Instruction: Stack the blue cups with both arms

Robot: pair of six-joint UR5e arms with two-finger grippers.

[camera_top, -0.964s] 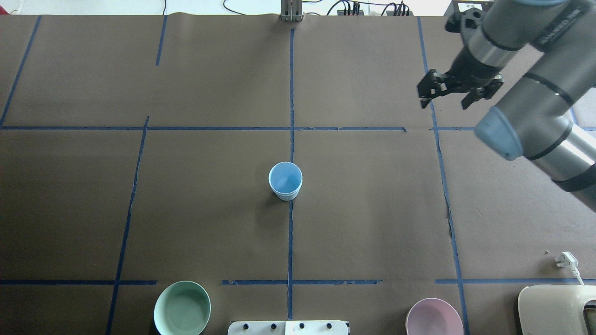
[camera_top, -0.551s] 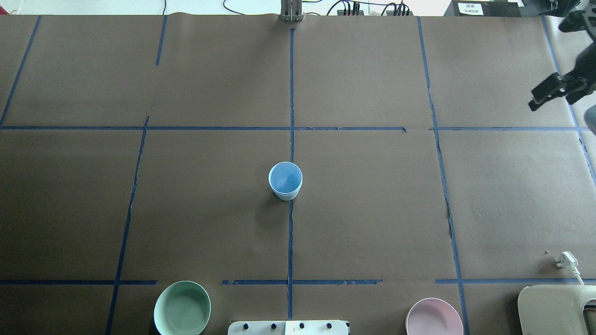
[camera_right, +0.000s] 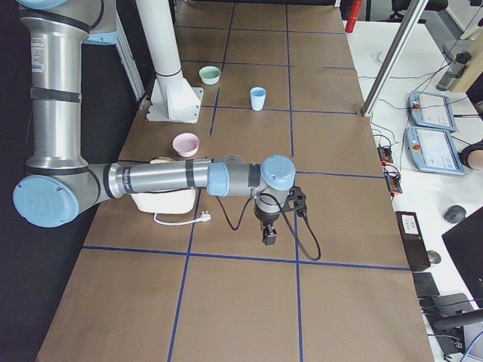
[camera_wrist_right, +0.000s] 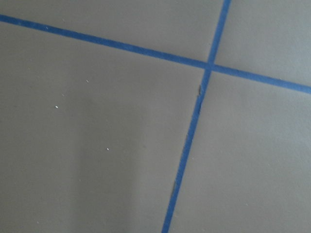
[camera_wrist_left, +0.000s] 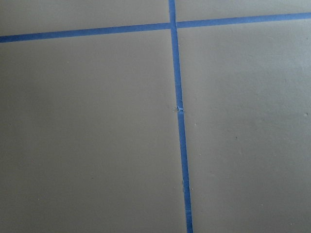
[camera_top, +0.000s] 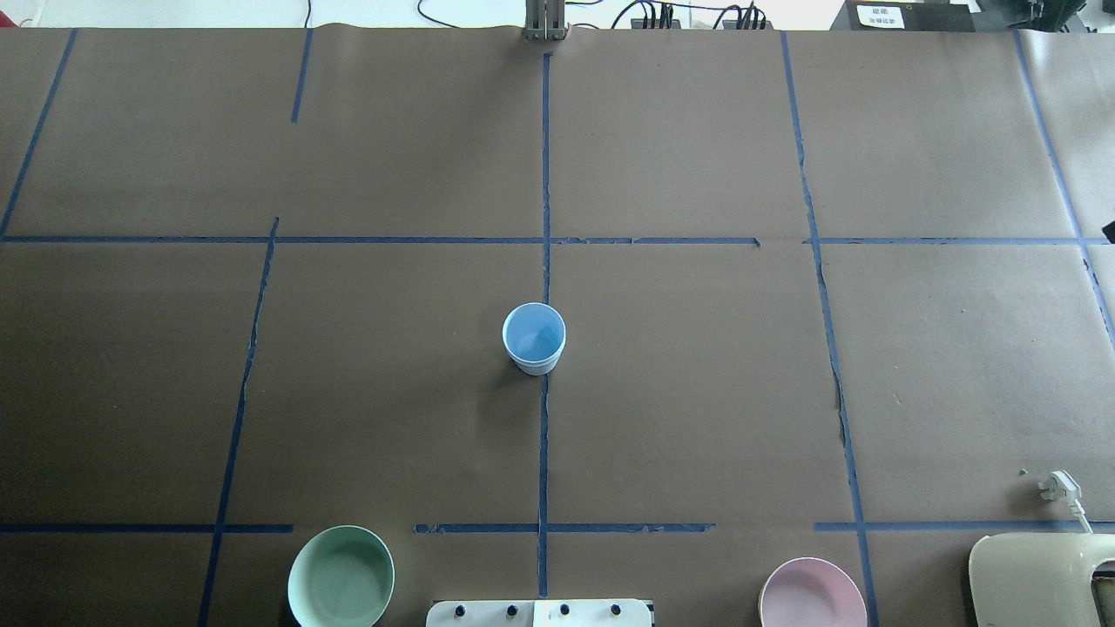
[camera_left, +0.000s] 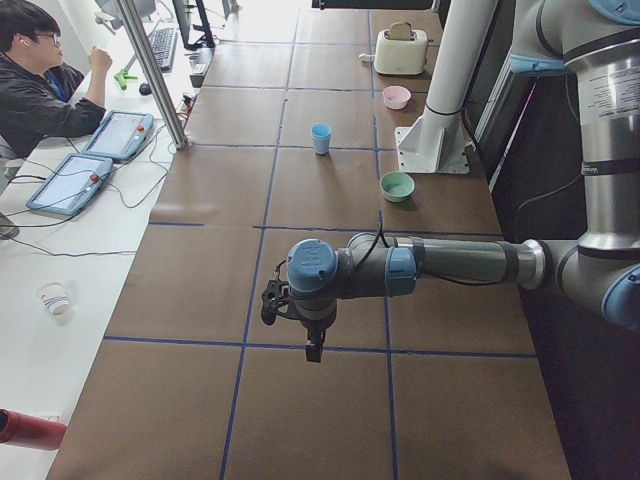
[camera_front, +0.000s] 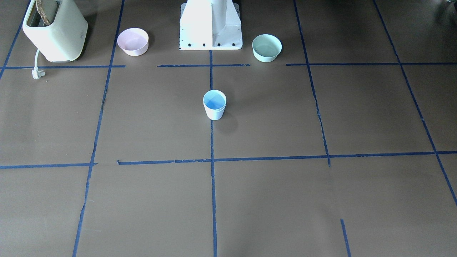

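Observation:
One pale-blue cup [camera_top: 533, 338] stands upright on the centre tape line, brighter blue inside. It also shows in the front-facing view [camera_front: 214, 104] and small in the side views [camera_left: 320, 137] [camera_right: 258, 98]. No second separate blue cup is in view. The left gripper [camera_left: 312, 348] hangs over the table's left end, far from the cup. The right gripper [camera_right: 269, 235] hangs over the right end, also far from it. Both show only in the side views, so I cannot tell whether they are open or shut. The wrist views show only brown paper and blue tape.
A mint-green bowl [camera_top: 341, 576] and a pink bowl [camera_top: 812, 595] sit either side of the white pedestal [camera_front: 210, 25]. A cream toaster [camera_front: 53, 30] with its plug [camera_top: 1058, 486] stands at the robot's right. An operator [camera_left: 40, 90] sits beyond the far edge.
The right arm and gripper have swung away to the right, out of the overhead view. The blue cup has not moved.

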